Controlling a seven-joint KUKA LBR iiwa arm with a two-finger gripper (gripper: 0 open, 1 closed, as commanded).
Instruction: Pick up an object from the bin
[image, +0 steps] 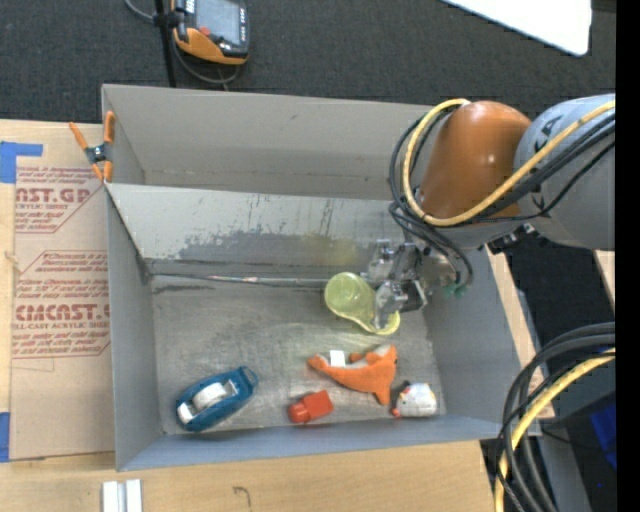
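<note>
My gripper (392, 297) hangs at the back right of the bin, its fingers down on the right edge of a translucent yellow-green cup (352, 299) that lies on its side. The fingertips seem to straddle the cup's rim, but how wide they stand I cannot make out. Just in front of the cup lies an orange plastic piece (362, 371) with a pointed shape.
A small red block (311, 407) and a white-and-red object (416, 400) lie near the front wall. A blue tape dispenser (215, 398) rests at the front left. The arm with its orange dome and cables covers the bin's right rear corner.
</note>
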